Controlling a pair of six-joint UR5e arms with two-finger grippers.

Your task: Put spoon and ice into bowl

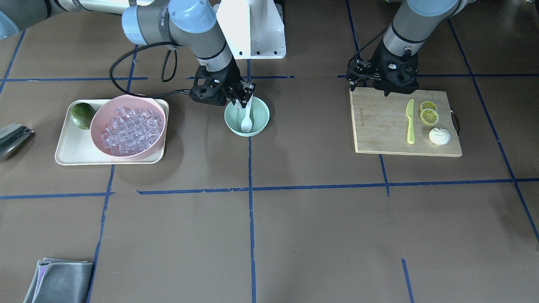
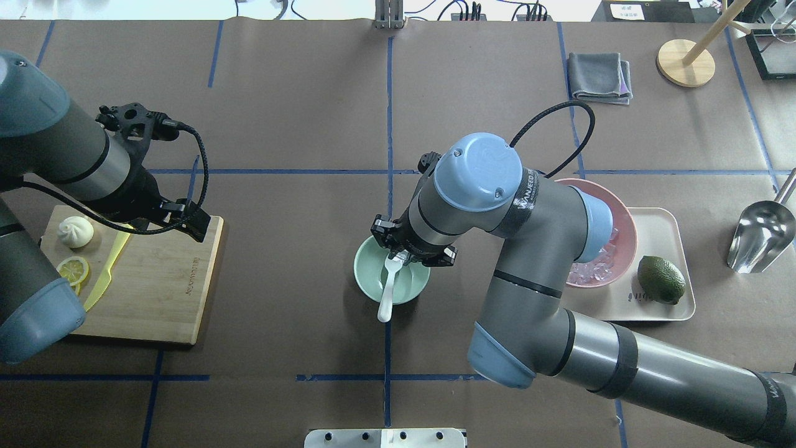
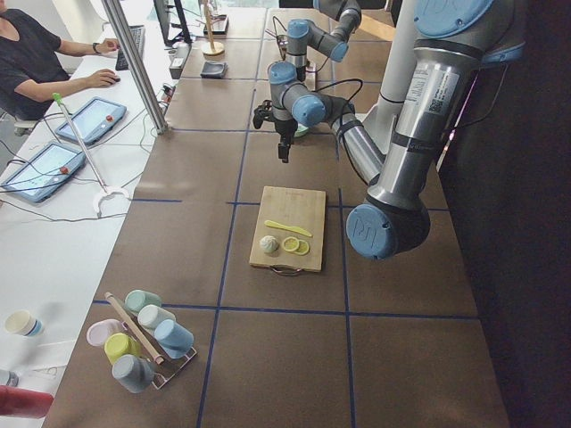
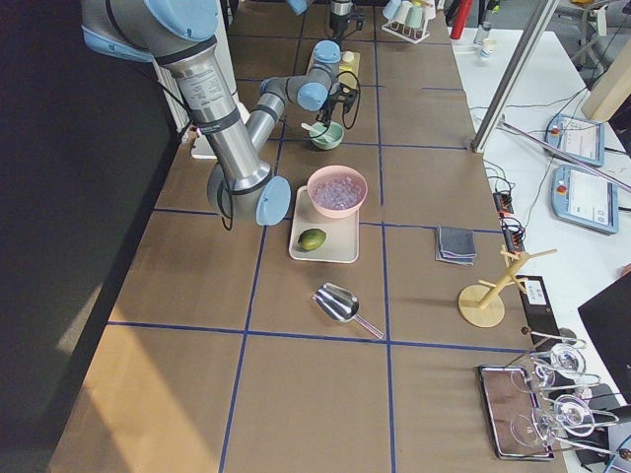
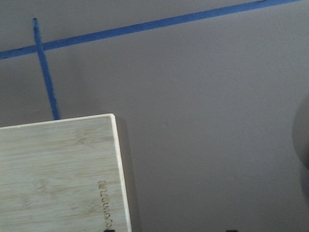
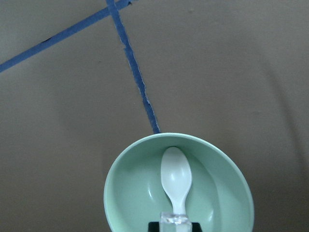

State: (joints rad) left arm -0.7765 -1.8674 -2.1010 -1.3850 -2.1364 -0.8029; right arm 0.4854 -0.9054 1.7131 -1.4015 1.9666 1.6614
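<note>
The white spoon [image 1: 246, 123] lies in the mint-green bowl [image 1: 261, 122], head down on the bottom and handle leaning on the rim on the robot's side. My right gripper [image 1: 240, 103] hangs over the middle of the bowl, just above the handle. In the right wrist view it is shut on one clear ice cube [image 6: 175, 218] above the spoon [image 6: 176, 176] and the bowl [image 6: 130, 203]. Many more ice cubes [image 1: 130, 128] fill the pink bowl [image 1: 99, 113]. My left gripper [image 1: 353, 78] is open and empty above the bowl-side edge of the cutting board [image 1: 379, 126].
The pink bowl and a green fruit [image 1: 83, 115] sit on a cream tray [image 1: 71, 147]. The board holds a yellow-green knife [image 1: 410, 122], lemon slices [image 1: 428, 112] and a white bun-like thing [image 1: 439, 136]. A metal scoop [image 1: 12, 139] and a grey cloth [image 1: 59, 280] lie further off.
</note>
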